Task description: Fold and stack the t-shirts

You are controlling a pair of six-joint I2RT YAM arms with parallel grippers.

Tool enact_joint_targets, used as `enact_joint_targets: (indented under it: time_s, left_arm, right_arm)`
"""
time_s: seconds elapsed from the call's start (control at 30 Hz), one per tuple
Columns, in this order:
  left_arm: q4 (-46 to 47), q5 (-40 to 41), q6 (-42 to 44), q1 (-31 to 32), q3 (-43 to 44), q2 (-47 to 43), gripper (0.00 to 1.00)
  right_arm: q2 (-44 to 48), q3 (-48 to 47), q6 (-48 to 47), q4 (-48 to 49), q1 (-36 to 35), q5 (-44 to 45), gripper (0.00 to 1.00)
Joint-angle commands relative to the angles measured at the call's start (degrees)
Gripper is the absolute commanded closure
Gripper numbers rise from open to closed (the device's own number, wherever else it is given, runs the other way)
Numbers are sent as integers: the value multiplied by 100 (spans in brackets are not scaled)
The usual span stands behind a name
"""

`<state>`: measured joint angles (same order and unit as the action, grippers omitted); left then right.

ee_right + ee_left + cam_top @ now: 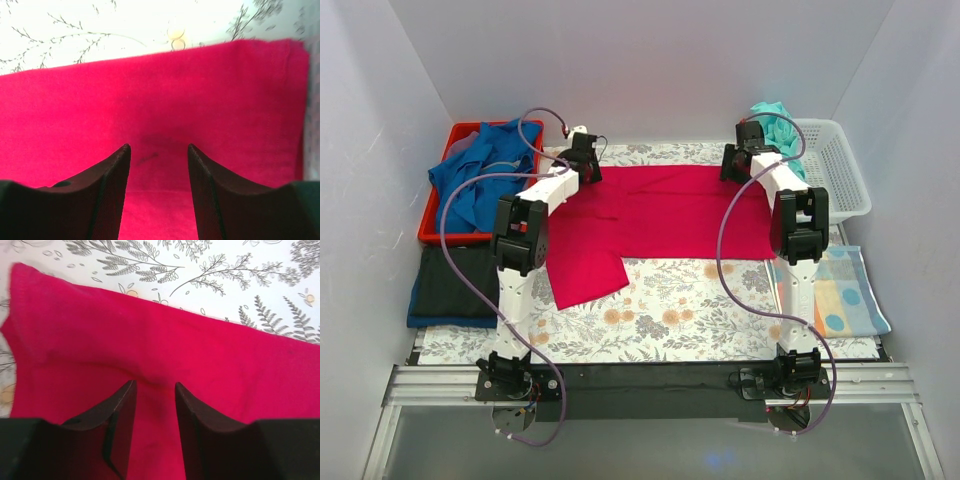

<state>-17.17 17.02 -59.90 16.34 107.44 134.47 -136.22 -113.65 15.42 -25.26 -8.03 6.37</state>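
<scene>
Crimson t-shirt (670, 210) partly folded; left gripper (155, 383), right gripper (158, 145) released, jaws apart.

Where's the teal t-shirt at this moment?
Top view, far right: the teal t-shirt hangs over the white basket at its left rim, just beyond the right hand.

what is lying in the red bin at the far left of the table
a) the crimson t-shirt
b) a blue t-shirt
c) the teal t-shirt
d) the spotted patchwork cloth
b: the top view shows a crumpled blue t-shirt piled in the red bin, while the crimson t-shirt lies partly folded mid-table and the teal t-shirt sits at the white basket.
</scene>
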Motion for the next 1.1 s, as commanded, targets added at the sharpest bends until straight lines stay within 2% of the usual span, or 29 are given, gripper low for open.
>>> enact_joint_targets:
  time_s: [0.0,0.13,0.27,0.5,0.87,1.07]
  left_arm:
    - [-128,83,189,-25,-354,-1045,64]
    - [-401,127,110,-17,-855,-1370,64]
    - [-305,144,-74,-17,-1846,-1836,65]
    - [-287,197,-189,-34,-2358,-2083,68]
    - [-94,39,-215,-227,-2517,-1882,68]
    - [-94,-163,-206,-386,-1939,-1495,69]
  right_arm:
    - [517,-413,-232,-41,21,207,44]
    - [711,-186,-224,-76,12,84,44]
    - [1062,280,-171,-67,-58,-21,44]
    - [1467,1054,-74,56,-391,-154,46]
    - [1520,1547,49,135,-814,-136,47]
    - [1380,1372,58,82,-911,-154,47]
